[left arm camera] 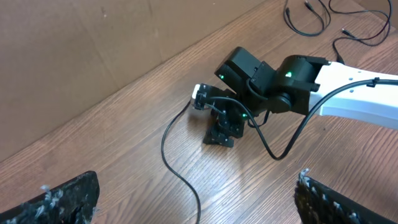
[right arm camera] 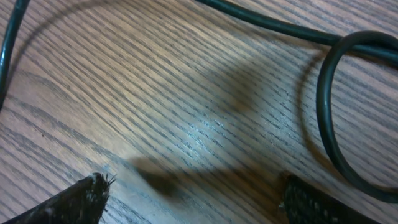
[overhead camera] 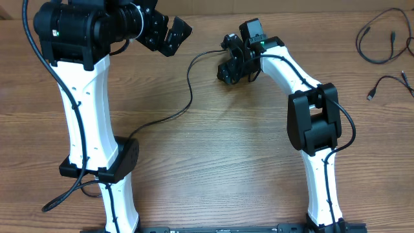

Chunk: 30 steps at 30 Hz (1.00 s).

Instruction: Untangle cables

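One thin black cable (overhead camera: 190,90) snakes across the wood from beside my right gripper (overhead camera: 231,70) down toward the left arm's base. It runs on under that gripper. In the right wrist view a loop of cable (right arm camera: 323,106) curves at the upper right, past the open right gripper (right arm camera: 194,183), which has only bare wood between its fingers. My left gripper (overhead camera: 173,35) hovers open at the far left and looks down on the cable (left arm camera: 180,168); its fingertips (left arm camera: 68,199) are spread wide, nothing held.
Other thin cables (overhead camera: 378,39) lie apart at the far right of the table, one with a small plug (overhead camera: 371,96). The left arm's black joint covers the long cable's near end. A brown wall (left arm camera: 93,50) borders the table's far edge.
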Motion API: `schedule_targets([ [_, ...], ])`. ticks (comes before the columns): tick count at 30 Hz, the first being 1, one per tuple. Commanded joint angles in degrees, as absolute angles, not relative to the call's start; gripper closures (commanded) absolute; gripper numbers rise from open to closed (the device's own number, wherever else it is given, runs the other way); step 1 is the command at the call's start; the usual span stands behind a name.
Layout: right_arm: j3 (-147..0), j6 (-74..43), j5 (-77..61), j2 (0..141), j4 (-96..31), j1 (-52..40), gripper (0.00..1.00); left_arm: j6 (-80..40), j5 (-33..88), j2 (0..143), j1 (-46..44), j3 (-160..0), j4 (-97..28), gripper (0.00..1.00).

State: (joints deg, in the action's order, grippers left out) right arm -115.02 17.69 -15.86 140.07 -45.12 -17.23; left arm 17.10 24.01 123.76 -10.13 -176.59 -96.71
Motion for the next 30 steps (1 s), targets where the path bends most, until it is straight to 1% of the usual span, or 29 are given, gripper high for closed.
schedule_targets([
  [1, -115.8, 18.3, -15.0, 134.8, -44.5, -18.1, 0.07, 18.3, 23.0, 124.4, -10.4, -176.4, -96.8, 0.00],
  [6, -119.7, 18.1, -15.0, 133.0, -44.2, -17.8, 0.04, 18.3, 22.3, 124.4, -10.5, -176.4, -96.8, 0.00],
  [12, -119.5, 18.1, -15.0, 133.9, -41.7, -16.7, 0.00, 18.2, 22.3, 124.4, -10.5, -176.4, -96.8, 0.00],
  [24, -119.3, 18.1, -14.1, 139.5, -40.6, -16.3, 0.00, 18.1, 22.3, 124.4, -10.5, -176.4, -96.8, 0.00],
  [29, -119.3, 18.1, -14.2, 142.4, -42.1, -16.3, 0.00, 17.8, 22.3, 124.4, -10.5, -176.4, -96.8, 0.00],
  [30, -119.3, 18.1, -14.1, 143.1, -42.9, -16.3, 0.06, 17.8, 22.3, 124.4, -10.5, -176.4, -96.8, 0.00],
])
